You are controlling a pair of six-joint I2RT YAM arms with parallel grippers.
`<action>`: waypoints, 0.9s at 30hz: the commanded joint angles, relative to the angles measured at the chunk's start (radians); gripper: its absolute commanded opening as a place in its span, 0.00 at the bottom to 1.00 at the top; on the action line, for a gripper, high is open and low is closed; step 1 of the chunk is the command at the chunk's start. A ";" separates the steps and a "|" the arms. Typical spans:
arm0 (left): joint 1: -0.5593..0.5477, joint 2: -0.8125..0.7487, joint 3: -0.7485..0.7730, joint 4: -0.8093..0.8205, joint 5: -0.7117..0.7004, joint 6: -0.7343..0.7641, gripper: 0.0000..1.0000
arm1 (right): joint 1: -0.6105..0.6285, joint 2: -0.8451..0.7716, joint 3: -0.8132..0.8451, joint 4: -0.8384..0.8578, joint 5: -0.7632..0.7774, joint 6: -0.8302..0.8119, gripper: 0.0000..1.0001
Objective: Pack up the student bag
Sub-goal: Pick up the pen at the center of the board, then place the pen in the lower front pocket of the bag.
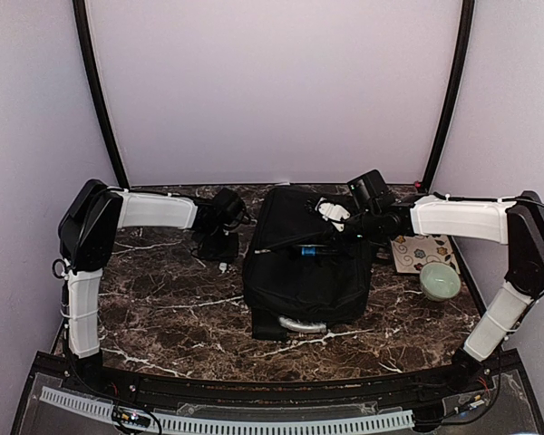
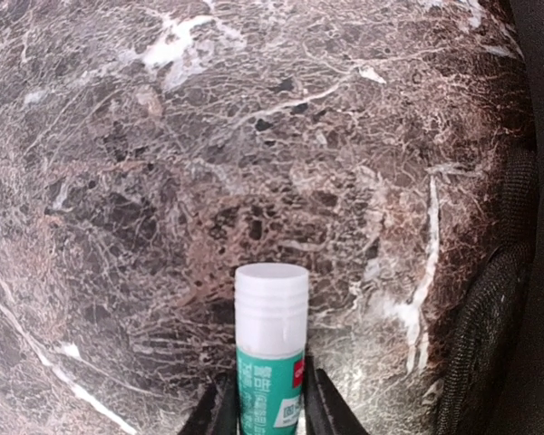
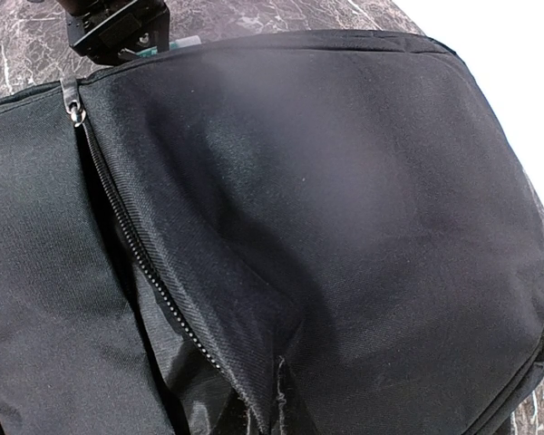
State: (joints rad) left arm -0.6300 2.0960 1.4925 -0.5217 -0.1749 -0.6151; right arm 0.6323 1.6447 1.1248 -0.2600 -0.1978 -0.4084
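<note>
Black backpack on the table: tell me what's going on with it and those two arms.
The left gripper clamps a white-capped glue stick over the marble table, just left of the student bag. The right gripper is shut at the bag's far end, where the zipper lies open; whether it pinches fabric isn't clear. The stick isn't inside yet.

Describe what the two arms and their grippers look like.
The left arm and right arm have white-covered links and black joint housings, with thin black cables alongside. The left gripper and right gripper are black.
</note>
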 commanded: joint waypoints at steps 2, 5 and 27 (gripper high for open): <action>0.041 -0.031 -0.016 -0.031 0.022 0.032 0.25 | 0.018 -0.008 0.018 0.010 -0.080 0.017 0.00; 0.041 -0.039 -0.001 -0.070 0.021 0.032 0.21 | 0.019 -0.011 0.018 0.010 -0.078 0.017 0.00; -0.280 -0.564 -0.283 0.466 0.200 0.513 0.12 | 0.019 0.004 0.021 0.005 -0.069 0.019 0.00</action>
State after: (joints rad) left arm -0.8917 1.5181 1.2552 -0.1970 -0.0429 -0.2409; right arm 0.6323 1.6455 1.1252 -0.2623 -0.1978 -0.4061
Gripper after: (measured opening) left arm 0.214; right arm 0.019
